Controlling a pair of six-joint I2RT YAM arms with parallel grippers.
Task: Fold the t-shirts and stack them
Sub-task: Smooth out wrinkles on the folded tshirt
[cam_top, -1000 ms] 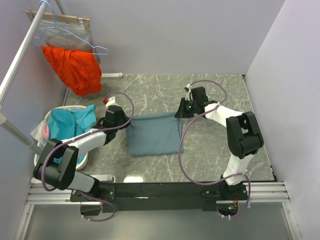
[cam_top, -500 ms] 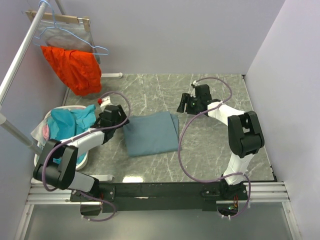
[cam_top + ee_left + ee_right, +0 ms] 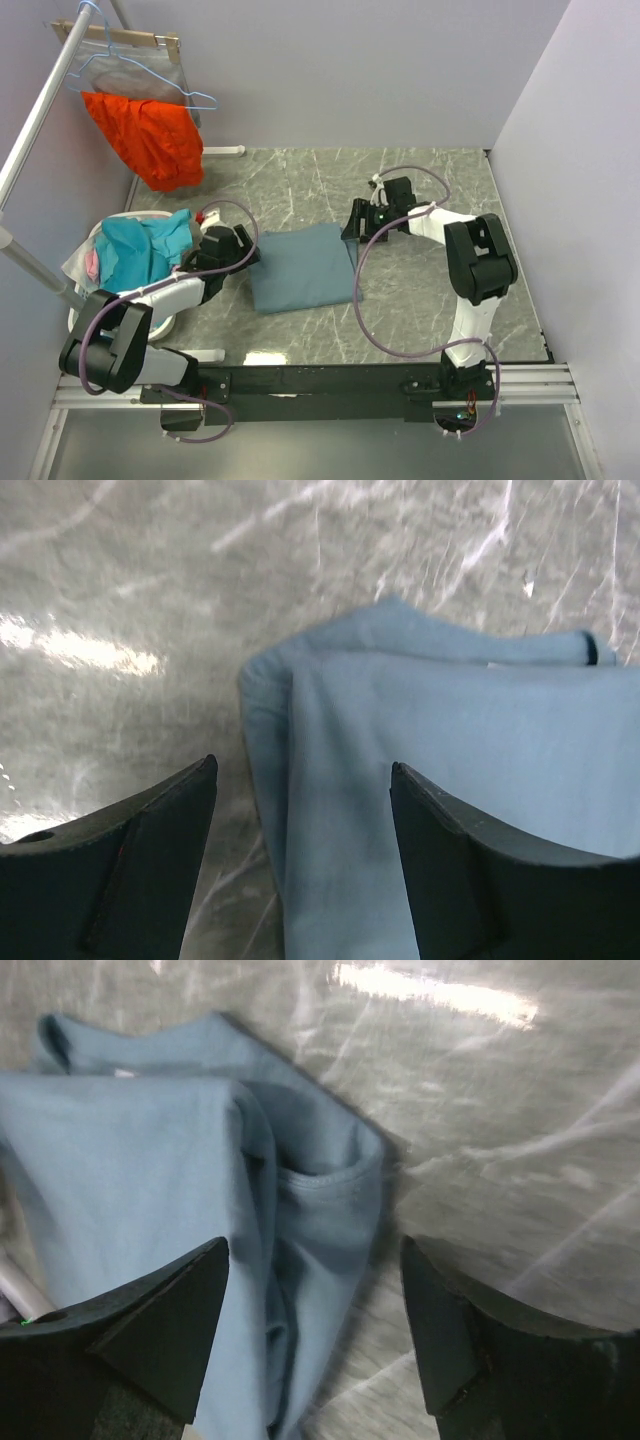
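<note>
2 pairs of fingers, both spread wide, nothing pinched.

Left fingers [image 3: 240,256] sit low at the left edge of the folded slate-blue t-shirt [image 3: 303,265]. In the left wrist view that folded edge runs up between the 2 tips, with cloth to the right and bare stone to the left.

Right fingers [image 3: 352,226] sit at the shirt's far right corner. In the right wrist view a bunched hem corner lies between the tips.

The shirt is a flat rectangle, mid-surface. Its long axis runs left to right from one arm to the other, slightly skewed. Neither arm is clearly nearer; each has its own end.

Judgement: the next fold or lift turns on both ends being taken together.

Surface [image 3: 430,300] is grey-green marbled stone, glossy, with glare patches.

A laundry basket [image 3: 168,318] stands left of the left arm, holding teal cloth [image 3: 140,245].

Far left, an orange garment [image 3: 150,135] hangs from a rail [image 3: 40,110].
</note>
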